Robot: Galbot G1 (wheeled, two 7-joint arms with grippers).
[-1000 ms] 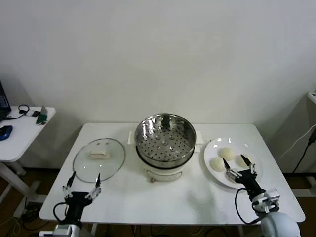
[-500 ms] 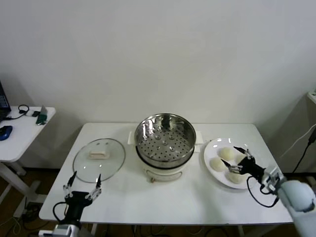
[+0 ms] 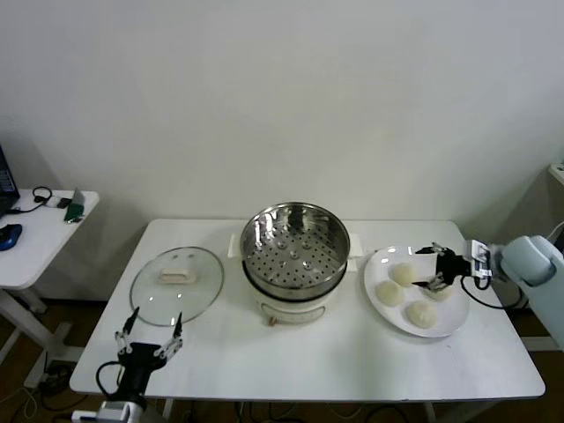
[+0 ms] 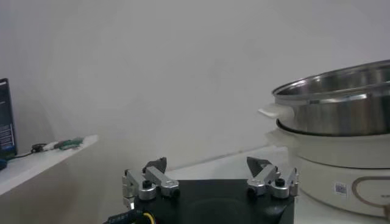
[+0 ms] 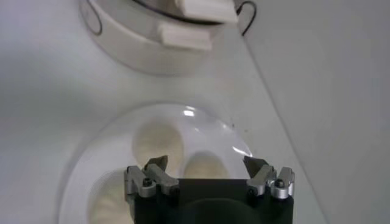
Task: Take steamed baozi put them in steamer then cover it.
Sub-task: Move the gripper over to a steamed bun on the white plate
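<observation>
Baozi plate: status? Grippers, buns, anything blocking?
Right gripper open, fingers hovering above the plate. Left gripper open, parked near the table's front edge. Steamer uncovered, empty; lid off, nothing blocking.

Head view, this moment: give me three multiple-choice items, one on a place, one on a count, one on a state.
1. Where does the round glass lid lie?
A. on the robot's left of the shiny steel steamer basket
B. on the steamer
C. on the flat white plate

2. How many cream-white round buns show on the plate?
A. one
B. four
C. seven

3. How do the right gripper fingers stand?
A. shut on a bun
B. open above the plate
C. shut on the lid

Answers: 1 A, the lid rests flat on the table there. 2 B, four buns show. 3 B, the fingers are spread with nothing held.
</observation>
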